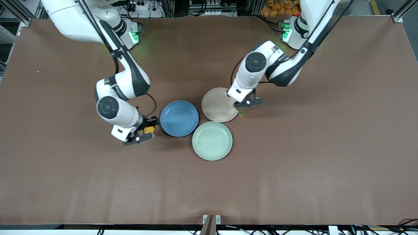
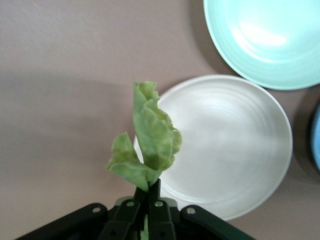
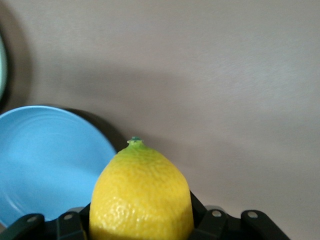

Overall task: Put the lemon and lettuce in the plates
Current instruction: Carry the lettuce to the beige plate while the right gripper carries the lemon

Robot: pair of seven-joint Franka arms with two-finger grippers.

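My right gripper (image 1: 148,130) is shut on the yellow lemon (image 1: 149,129), which shows at the bottom middle of the right wrist view (image 3: 141,195). It hangs over the table just beside the blue plate (image 1: 179,118), toward the right arm's end; that plate's rim shows in the right wrist view (image 3: 45,160). My left gripper (image 1: 237,96) is shut on the green lettuce (image 1: 241,112), held by its stem in the left wrist view (image 2: 150,140). It hangs at the edge of the beige-pink plate (image 1: 218,104), toward the left arm's end; the plate shows in the left wrist view (image 2: 225,145).
A pale mint-green plate (image 1: 212,140) lies nearer the front camera, touching the other two plates; it also shows in the left wrist view (image 2: 270,40). Brown table (image 1: 294,163) stretches all around.
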